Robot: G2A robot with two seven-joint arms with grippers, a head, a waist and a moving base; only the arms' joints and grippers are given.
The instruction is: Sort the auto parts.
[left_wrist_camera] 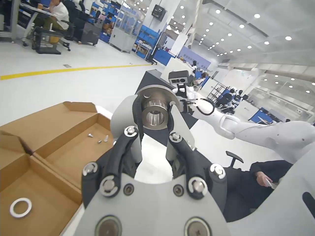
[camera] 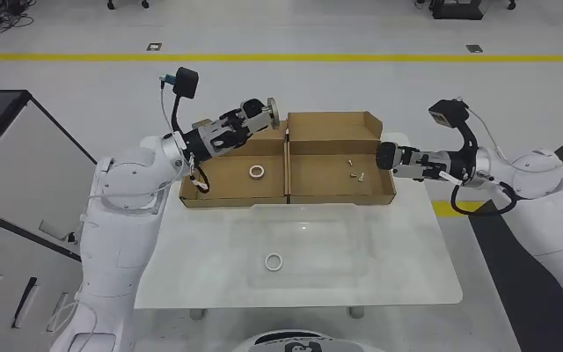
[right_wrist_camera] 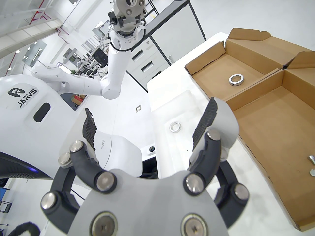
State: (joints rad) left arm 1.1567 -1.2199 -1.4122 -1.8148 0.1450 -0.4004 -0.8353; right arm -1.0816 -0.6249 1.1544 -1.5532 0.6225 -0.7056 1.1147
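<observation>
The left hand (left_wrist_camera: 153,121) is closed on a flanged metal hub (left_wrist_camera: 157,96). Its pads pinch the narrow collar, and the wide flange sits beyond the fingertips. The hub looks like solid steel, so it is probably heavy, rigid and slick. The collar is the sensible place to hold it, but the weight out past the pads could make it pivot if the grip loosens. This hand holds it above the far wall of the left box (camera: 224,180).

Below the hand, and back towards the robot, a metal ring (camera: 257,172) lies flat on that box's floor. A second ring (camera: 274,261) lies on the surface (camera: 352,255), well apart from both hands. The rings are thin, hard and low, and are best pinched across the outer edge.

The right hand (right_wrist_camera: 150,114) is spread wide and empty at the outer wall of the right box (camera: 325,180). Small bolts (camera: 355,169) lie inside that box, near its fingers. They are light and likely to roll.

Counted, there are one hub, two rings and two boxes. There are three bolts.
</observation>
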